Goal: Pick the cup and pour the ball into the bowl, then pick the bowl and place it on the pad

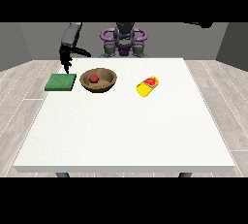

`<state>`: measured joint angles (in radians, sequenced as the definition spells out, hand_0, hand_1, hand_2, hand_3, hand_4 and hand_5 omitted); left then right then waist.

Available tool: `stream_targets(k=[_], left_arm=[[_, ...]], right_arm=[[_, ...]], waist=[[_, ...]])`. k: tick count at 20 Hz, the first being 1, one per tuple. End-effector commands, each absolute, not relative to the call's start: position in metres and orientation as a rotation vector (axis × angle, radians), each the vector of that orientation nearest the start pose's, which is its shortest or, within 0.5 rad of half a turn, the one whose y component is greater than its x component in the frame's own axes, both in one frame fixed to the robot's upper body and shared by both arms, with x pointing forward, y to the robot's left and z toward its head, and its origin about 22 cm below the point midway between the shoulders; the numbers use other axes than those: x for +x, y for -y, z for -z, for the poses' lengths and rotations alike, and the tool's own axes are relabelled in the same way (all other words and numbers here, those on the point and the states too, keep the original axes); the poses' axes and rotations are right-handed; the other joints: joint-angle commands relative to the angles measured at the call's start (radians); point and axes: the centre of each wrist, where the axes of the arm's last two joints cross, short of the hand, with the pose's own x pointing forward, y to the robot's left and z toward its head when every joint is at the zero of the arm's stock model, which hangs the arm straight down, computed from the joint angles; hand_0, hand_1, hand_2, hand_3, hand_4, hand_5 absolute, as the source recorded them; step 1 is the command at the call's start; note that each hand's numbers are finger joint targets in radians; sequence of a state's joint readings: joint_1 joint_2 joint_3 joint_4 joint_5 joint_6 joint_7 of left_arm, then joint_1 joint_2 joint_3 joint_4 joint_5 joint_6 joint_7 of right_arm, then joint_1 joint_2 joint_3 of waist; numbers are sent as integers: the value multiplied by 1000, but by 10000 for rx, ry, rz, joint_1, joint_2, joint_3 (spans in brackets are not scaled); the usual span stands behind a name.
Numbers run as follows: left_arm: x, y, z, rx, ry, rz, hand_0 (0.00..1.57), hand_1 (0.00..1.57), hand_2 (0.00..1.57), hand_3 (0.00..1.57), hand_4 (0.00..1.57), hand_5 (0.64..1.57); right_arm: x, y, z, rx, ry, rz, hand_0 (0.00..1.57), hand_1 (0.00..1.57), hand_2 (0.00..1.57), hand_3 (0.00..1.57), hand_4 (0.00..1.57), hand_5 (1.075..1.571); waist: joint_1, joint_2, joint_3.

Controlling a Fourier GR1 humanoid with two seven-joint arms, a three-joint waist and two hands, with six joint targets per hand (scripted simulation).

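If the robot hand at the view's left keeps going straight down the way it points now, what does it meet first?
Most likely the green pad: the robot hand hangs fingers-down just above the pad's far edge. Depth is unclear, so it might instead land on the table just behind the pad. The bowl sits off to the side.

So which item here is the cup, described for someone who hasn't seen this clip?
Start at the white table. On its far half three things sit in a row: a green pad, a brown bowl holding a red ball, then the cup at the view's right. It is the yellow one, lying on its side, red inside.
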<state>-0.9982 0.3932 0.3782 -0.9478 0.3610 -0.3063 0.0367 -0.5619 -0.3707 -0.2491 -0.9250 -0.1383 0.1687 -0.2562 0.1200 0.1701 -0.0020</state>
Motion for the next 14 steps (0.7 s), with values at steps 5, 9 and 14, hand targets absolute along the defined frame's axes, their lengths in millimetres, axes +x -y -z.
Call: stream_targets(k=[5,9,14], left_arm=[[414,-344,-246,-3791,19832,329,0,0,0,0,198,1561],[406,-370,-268,-3423,19832,98,0,0,0,0,154,1562],[405,-349,-292,-4030,20125,254,0,0,0,0,150,1566]], right_arm=[[371,344,-39,-712,17466,-559,0,0,0,0,0,1571],[375,354,-47,-915,17581,-870,0,0,0,0,0,1570],[364,348,-4,-447,17511,-129,0,0,0,0,0,1571]], waist=[[-132,126,24],[-317,220,24],[-66,661,33]])
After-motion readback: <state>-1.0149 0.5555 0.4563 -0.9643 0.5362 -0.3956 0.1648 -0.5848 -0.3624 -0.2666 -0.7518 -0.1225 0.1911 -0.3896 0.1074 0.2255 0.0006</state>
